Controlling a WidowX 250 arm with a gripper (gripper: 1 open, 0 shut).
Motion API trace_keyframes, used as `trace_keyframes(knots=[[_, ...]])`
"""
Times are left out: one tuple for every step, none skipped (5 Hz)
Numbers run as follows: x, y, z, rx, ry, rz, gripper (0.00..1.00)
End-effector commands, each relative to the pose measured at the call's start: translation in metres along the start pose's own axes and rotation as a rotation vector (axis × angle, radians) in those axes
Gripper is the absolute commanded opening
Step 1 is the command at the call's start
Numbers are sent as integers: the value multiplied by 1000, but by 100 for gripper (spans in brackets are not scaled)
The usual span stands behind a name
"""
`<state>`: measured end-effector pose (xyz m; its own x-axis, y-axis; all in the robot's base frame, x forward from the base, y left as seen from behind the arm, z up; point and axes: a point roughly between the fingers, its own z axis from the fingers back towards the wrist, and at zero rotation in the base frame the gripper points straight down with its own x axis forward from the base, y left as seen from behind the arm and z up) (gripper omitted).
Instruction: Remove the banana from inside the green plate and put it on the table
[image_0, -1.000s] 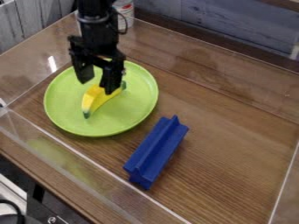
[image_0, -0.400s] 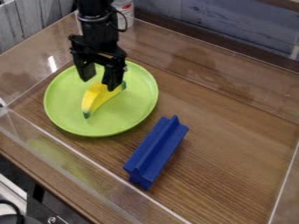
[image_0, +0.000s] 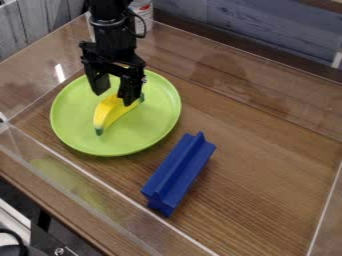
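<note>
A small yellow banana lies inside the lime-green plate, its greenish tip toward the plate's near side. My black gripper points straight down over the banana's upper end, open, with one finger on each side of the fruit. The fingertips sit low, close to the plate's surface. The top of the banana is partly hidden by the fingers. The plate rests on the reddish-brown table.
A blue block lies on the table to the right of and in front of the plate. Clear acrylic walls border the tabletop on the near and left sides. Bare wood stretches to the right of the plate.
</note>
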<state>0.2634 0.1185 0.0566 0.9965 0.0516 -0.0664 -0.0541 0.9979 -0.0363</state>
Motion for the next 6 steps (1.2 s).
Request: trace_keyframes(knots=[[10,1,18,18,-56,-7,100],[11,4,17,19,-56,-5,100],[12,6,15,20,-56,-3,100],[12,8,12,20,-48,-1,100],[11,11,13,21,-51,3,100],[10,10,15,18,-53,5,100]])
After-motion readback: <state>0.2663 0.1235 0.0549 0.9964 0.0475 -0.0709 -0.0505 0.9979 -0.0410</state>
